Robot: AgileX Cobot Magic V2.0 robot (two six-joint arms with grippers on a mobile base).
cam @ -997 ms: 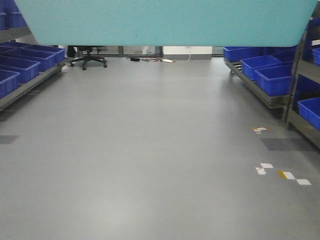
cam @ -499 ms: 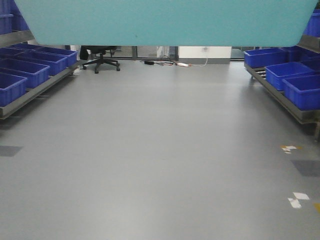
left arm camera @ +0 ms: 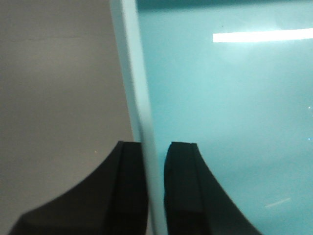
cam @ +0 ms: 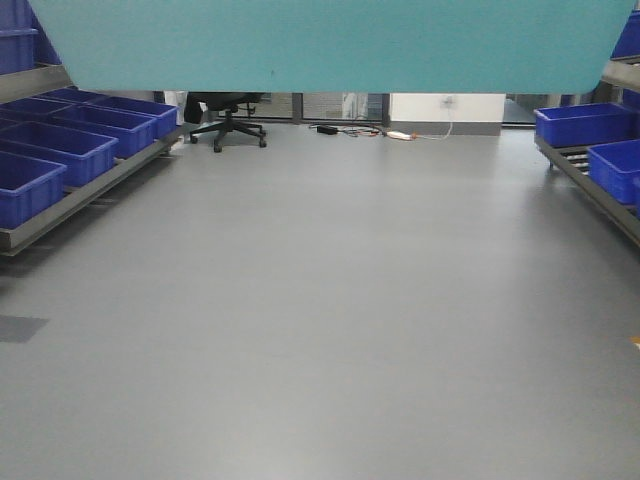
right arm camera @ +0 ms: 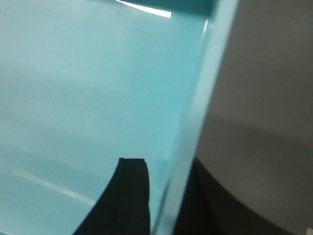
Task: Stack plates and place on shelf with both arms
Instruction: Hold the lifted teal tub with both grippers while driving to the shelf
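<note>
The left fingers (left arm camera: 182, 169) are clamped on the raised edge of the teal plate (left arm camera: 230, 98). One black finger sits inside the rim and one outside, with the rim pinched between them. The right fingers (right arm camera: 131, 188) grip the opposite edge. One lies on the plate's inner face, and the dark shape just beyond the rim looks to be its partner. Held between both arms, the plate hangs in the air and fills the top of the front view. Whether it is one plate or a stack cannot be told.

Below the plate lies bare grey floor (cam: 320, 330). Lower and to the plate's left stands a steel rack (cam: 70, 195) carrying blue bins (cam: 60, 150). Lower and to its right is a second rack (cam: 590, 185) with roller tracks. An office chair (cam: 228, 118) stands beyond the plate's far edge.

The carrying step seems to be in hand, since neither rack faces the plate. The next move calls for squaring up to a shelf tier. Both arms must hold matched height and spacing so the plate neither twists nor slips, then set it down and release together.
</note>
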